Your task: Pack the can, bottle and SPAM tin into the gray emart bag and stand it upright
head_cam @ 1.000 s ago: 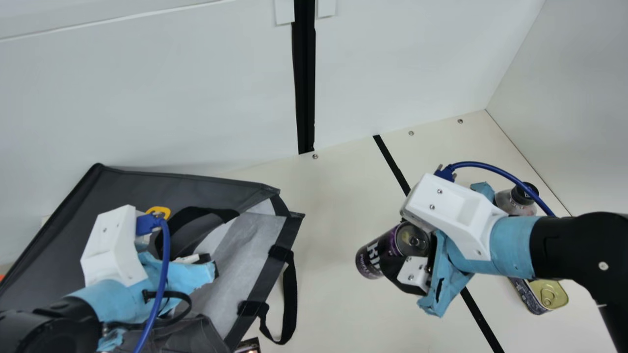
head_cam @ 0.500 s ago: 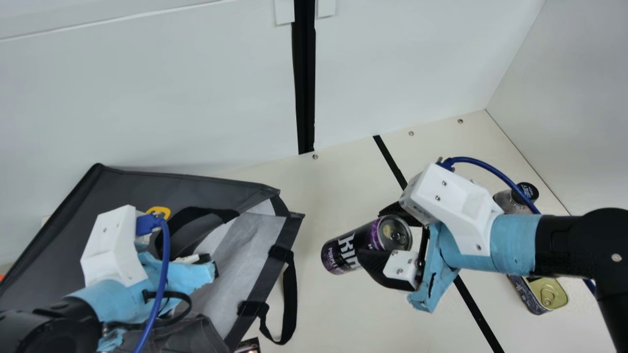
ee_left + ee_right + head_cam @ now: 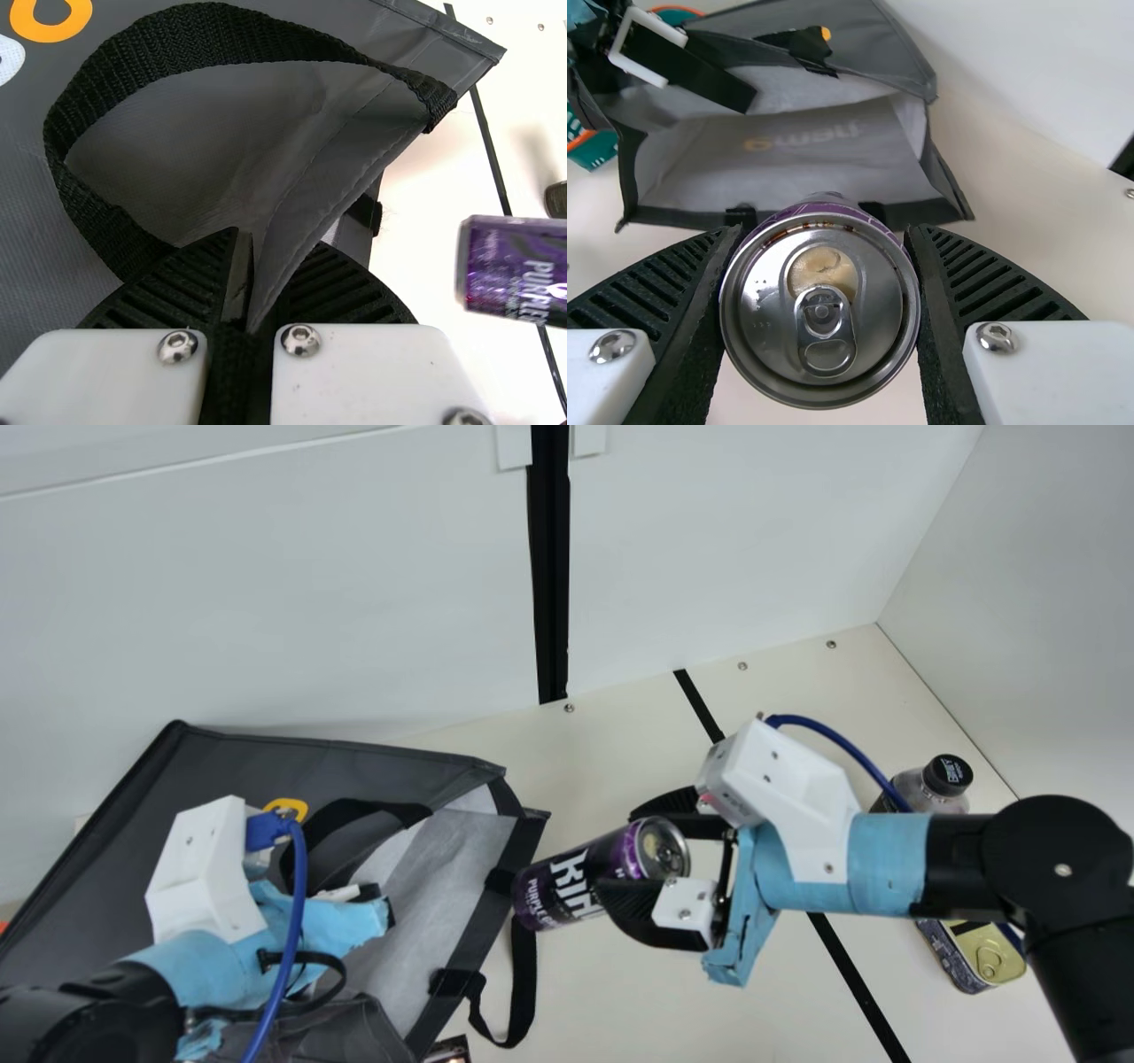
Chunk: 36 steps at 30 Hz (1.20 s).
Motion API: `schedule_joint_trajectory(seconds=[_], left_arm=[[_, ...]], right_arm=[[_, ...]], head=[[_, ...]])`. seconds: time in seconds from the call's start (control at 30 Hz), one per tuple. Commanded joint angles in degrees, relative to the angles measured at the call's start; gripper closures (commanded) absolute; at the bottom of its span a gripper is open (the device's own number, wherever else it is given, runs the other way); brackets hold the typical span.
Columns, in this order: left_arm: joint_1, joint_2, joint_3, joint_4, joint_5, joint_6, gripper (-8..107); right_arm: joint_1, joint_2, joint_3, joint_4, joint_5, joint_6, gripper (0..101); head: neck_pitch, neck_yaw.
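Observation:
My left gripper [image 3: 376,908] is at the bag's upper side; in the left wrist view the gripper [image 3: 244,301] is shut on the rim fabric of the gray bag [image 3: 328,150]. In the main view the bag [image 3: 310,757] lies on its side, mouth facing right. My right gripper [image 3: 642,855] holds the purple can [image 3: 567,877] tilted, its far end at the bag's mouth edge. In the right wrist view the gripper [image 3: 824,301] clamps the can [image 3: 824,310], lid towards the camera. The bottle [image 3: 935,784] and SPAM tin [image 3: 974,957] are at the right, partly behind my right arm.
A black strap handle [image 3: 524,974] hangs from the bag's mouth onto the table [image 3: 638,992]. White walls [image 3: 709,531] stand behind and at the right. A green and orange basket [image 3: 594,150] is beyond the bag in the right wrist view.
My right gripper has moved left with the can, bringing it from mid-table to the bag's mouth edge. The bottle is less covered by the arm. My left arm and the bag have kept still.

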<state>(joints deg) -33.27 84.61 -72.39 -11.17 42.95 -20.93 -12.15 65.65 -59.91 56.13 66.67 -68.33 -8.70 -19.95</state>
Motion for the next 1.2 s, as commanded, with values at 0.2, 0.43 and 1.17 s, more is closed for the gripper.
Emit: schedule_joint_trajectory(seconds=[0.2,0.43,1.17], left_arm=[[0.0,0.0,0.0,0.0,0.0,0.0,107],[0.0,0.0,0.0,0.0,0.0,0.0,107],[0.0,0.0,0.0,0.0,0.0,0.0,107]], right_arm=[[6.53,2.89,2.06,4.77,-5.01,-2.29,101],[11.32,6.78,1.88,8.88,-9.19,-4.72,101],[23.39,21.4,-0.57,18.03,-18.95,-13.79,101]], head=[[-1.3,-0.05],[-1.3,-0.05],[-1.3,-0.05]])
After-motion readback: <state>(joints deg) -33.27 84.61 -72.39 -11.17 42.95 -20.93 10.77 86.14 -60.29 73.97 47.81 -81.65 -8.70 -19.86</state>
